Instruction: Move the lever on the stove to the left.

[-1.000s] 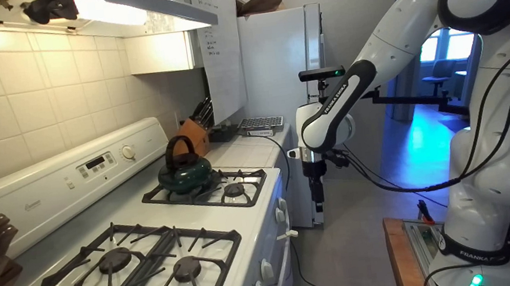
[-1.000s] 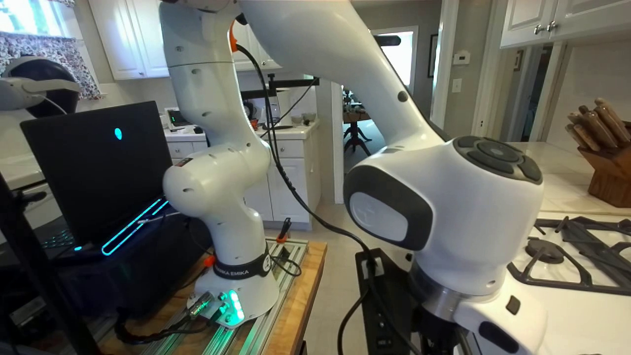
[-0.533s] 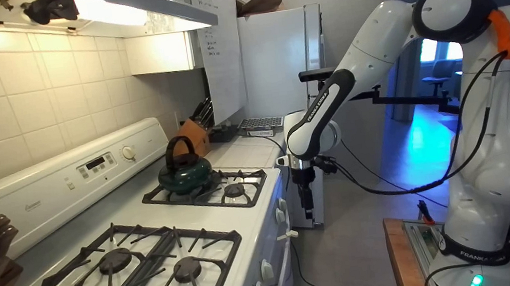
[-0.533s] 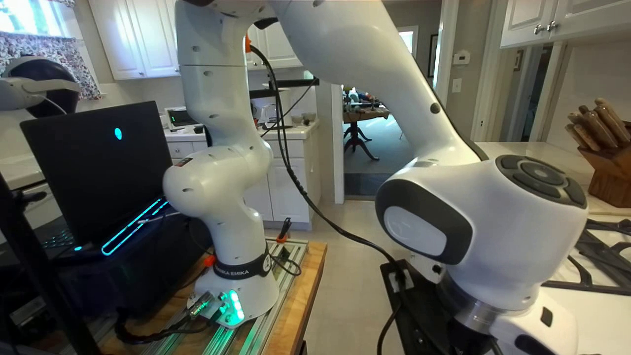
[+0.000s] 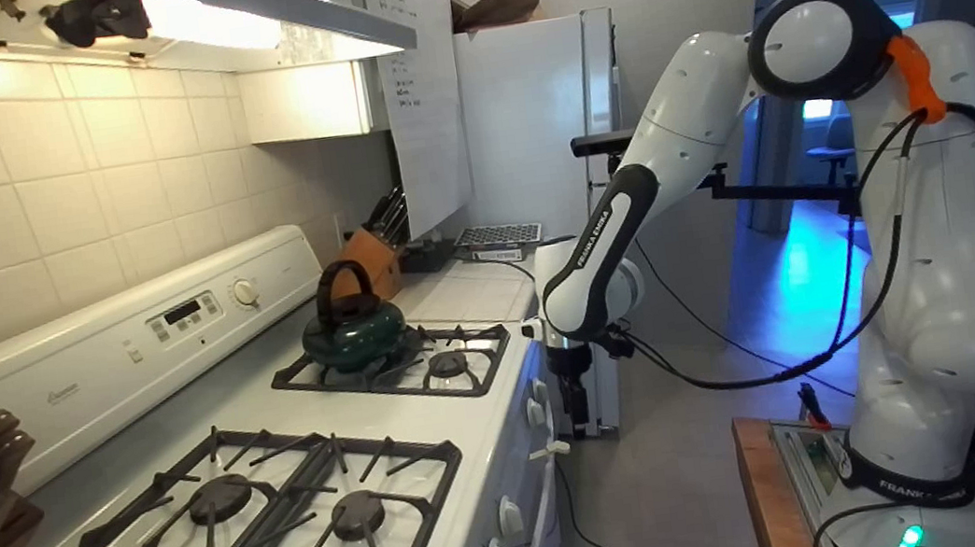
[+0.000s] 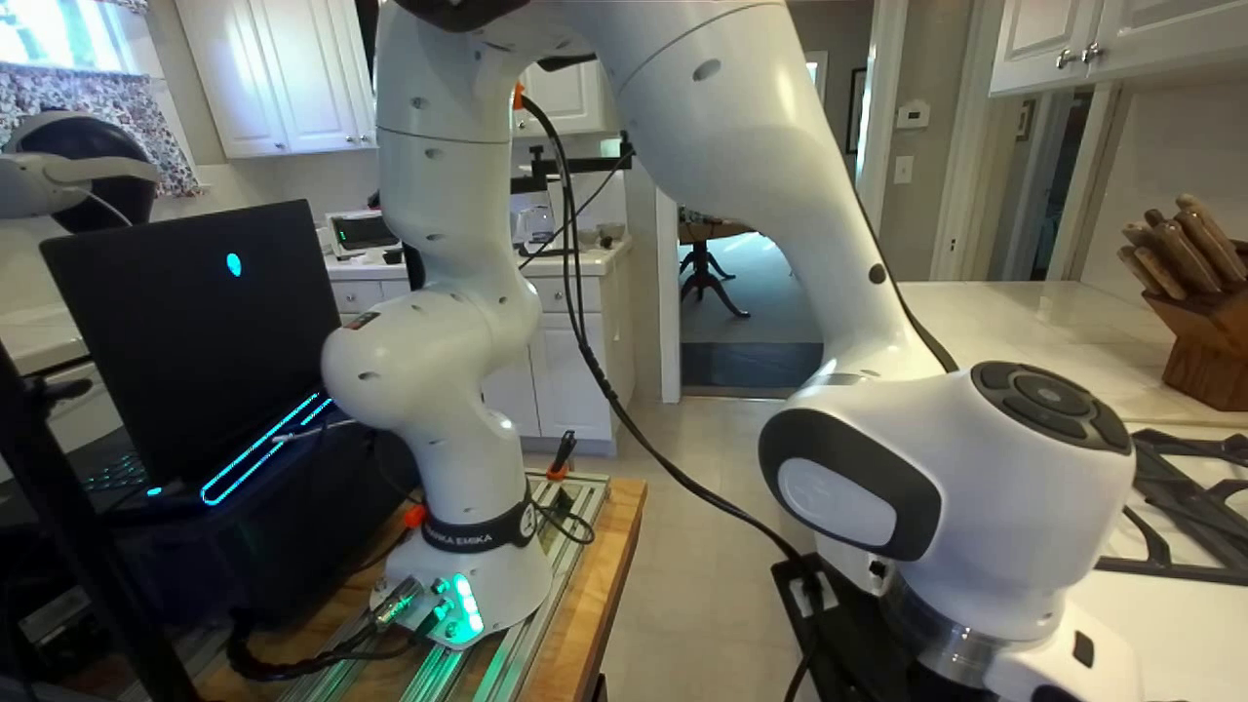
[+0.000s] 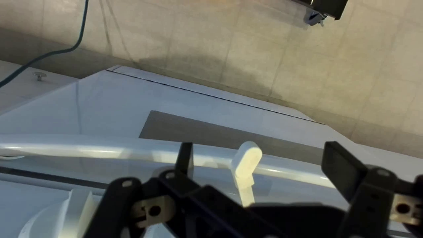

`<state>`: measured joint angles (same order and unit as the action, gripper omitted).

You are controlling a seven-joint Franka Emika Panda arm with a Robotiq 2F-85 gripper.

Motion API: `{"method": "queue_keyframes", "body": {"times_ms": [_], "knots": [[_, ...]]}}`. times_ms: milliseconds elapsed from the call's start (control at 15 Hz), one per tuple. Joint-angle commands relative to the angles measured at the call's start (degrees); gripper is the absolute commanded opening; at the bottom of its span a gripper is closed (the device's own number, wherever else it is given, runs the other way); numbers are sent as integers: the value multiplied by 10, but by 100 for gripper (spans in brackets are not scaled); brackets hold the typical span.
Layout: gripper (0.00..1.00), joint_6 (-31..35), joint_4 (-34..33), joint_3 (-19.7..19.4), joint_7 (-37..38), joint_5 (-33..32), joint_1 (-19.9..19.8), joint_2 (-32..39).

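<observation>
The white stove shows its burners, front knobs and oven door in an exterior view; a corner of its top also shows in an exterior view. A small white lever sticks out from the stove's front, between the knobs and above the door handle. My gripper points down in front of the stove, close to the lever. In the wrist view my gripper is open, and the lever shows between its fingers, nearer the left finger and apart from both. The lever's base is hidden behind the gripper body.
A long white oven door handle runs under the lever. Several white knobs line the stove's front. A green kettle stands on a far burner. A white fridge stands behind. A cable lies near the floor.
In an exterior view the gripper has moved left and down, toward the stove's front and the lever. The arm's upper joints have followed. The stove and lever look unmoved.
</observation>
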<state>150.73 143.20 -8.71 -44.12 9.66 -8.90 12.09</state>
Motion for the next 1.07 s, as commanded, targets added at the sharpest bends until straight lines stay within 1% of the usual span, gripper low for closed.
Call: {"method": "queue_keyframes", "body": {"times_ms": [0,133,200,267,400,600,1000], "knots": [[100,0,-1,21,7,-9,-20,1],[100,0,-2,23,7,-9,-22,2],[100,1,-4,18,19,-13,-22,6],[100,18,-1,16,28,-18,-21,11],[100,37,2,20,38,-9,-23,18],[100,68,9,39,34,13,-33,22],[100,120,14,69,56,5,-40,47]]}}
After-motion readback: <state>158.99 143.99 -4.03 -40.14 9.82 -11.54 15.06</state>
